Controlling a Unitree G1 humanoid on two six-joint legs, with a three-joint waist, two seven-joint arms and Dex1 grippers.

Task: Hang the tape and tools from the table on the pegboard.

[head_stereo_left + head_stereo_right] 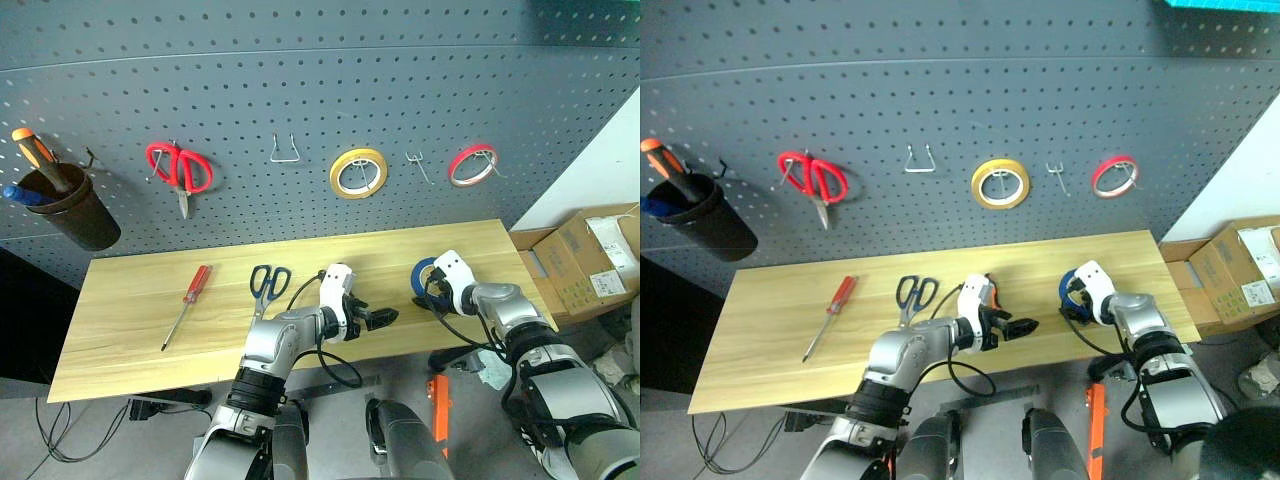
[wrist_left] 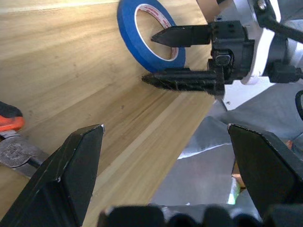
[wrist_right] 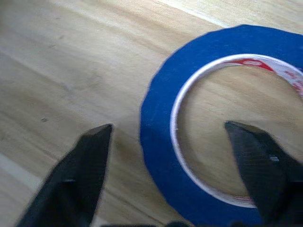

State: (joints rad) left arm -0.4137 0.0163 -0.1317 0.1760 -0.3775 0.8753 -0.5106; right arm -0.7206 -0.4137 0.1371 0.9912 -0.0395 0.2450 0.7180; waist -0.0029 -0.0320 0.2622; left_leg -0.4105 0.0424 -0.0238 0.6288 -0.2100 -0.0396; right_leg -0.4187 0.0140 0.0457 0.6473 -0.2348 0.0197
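Note:
The blue tape [image 3: 161, 156] lies flat toward the table's [image 1: 130, 340] right end. My right gripper [image 3: 168, 126] stands open across its rim, one finger inside the ring and one outside; the left wrist view shows the same straddle. My left gripper [image 2: 165, 127] hovers open and empty over the table's front middle, pointing toward the tape. The pliers [image 2: 10, 124] lie on the wood just beside it. Dark-blue-handled scissors [image 1: 268, 285] and the red-handled screwdriver [image 1: 188, 305] lie farther left. The grey pegboard [image 1: 300, 80] rises behind the table.
On the pegboard hang red-handled scissors [image 1: 180, 168], a yellow tape roll [image 1: 358, 172] and a red tape roll [image 1: 473, 164], with bare hooks [image 1: 285, 150] between them. A brown cup [image 1: 70, 205] holds an orange-handled screwdriver. Cardboard boxes [image 1: 590, 260] stand right of the table.

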